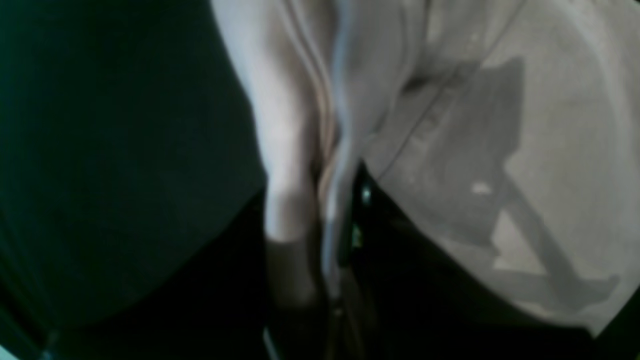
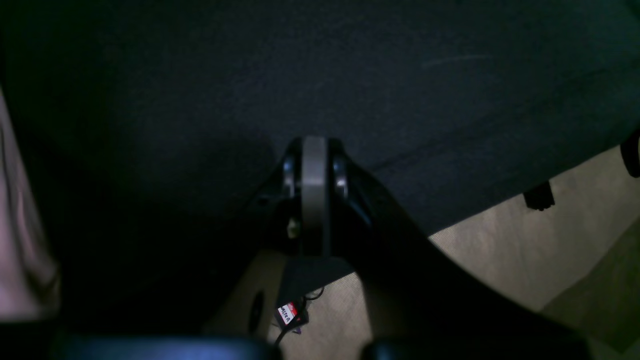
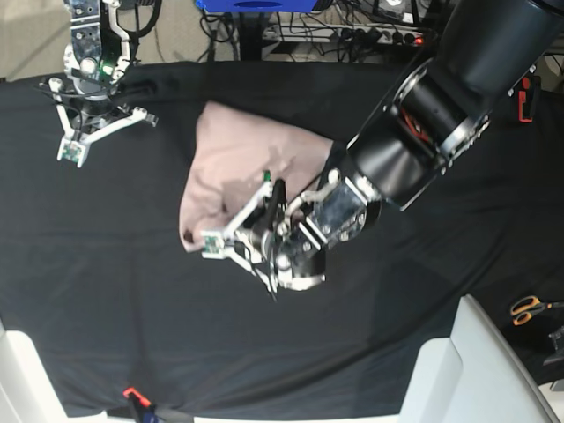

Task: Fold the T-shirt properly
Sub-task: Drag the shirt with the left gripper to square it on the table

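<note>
The T-shirt [image 3: 238, 163] lies on the black cloth [image 3: 132, 291], near its middle. The left gripper [image 3: 271, 192] sits over the T-shirt's near edge. The right gripper [image 3: 70, 141] stands well to the T-shirt's left, over the cloth. Scissors [image 3: 529, 308] lie far right of the T-shirt, on the cloth.

arm [image 3: 458, 97]: glossy black, silver ring | hand [image 3: 264, 201]: white struts

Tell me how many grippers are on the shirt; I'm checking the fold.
1. The left gripper pinches the shirt at its near edge; the right gripper sits shut over the black cloth, apart from it.
</note>
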Tool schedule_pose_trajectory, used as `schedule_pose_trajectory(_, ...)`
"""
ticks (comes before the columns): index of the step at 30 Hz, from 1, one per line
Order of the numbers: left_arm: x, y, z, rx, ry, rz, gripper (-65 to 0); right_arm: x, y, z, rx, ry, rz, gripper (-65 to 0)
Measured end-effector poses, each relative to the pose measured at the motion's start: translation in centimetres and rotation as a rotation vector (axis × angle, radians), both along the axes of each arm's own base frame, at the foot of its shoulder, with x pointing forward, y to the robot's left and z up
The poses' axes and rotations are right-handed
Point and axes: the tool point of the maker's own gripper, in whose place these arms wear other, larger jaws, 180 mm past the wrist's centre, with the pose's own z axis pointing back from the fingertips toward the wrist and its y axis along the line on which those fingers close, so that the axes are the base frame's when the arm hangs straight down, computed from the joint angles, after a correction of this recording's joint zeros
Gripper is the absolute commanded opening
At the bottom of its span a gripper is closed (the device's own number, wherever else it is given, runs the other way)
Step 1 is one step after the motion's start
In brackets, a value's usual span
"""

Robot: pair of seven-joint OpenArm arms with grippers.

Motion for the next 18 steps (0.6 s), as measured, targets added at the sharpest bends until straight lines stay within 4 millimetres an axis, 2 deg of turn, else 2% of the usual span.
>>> schedule_pose_trajectory(6,0.9,1.0,-1.4,0.008,0.055,0.055,-65.0,0.0,0.0,0.0,0.001,0.001,-0.001,-63.5)
schedule_pose_trajectory(13,1.3,1.1,-1.2,0.001,0.05,0.058,-65.0,0.8,0.0,0.4,0.0,-0.019,0.0,-63.5)
schedule_pose_trajectory(18,1.3,1.1,-1.2,0.002,0.049,0.058,-65.0,0.7,0.0,0.3,0.001,-0.016,-0.001,-63.5)
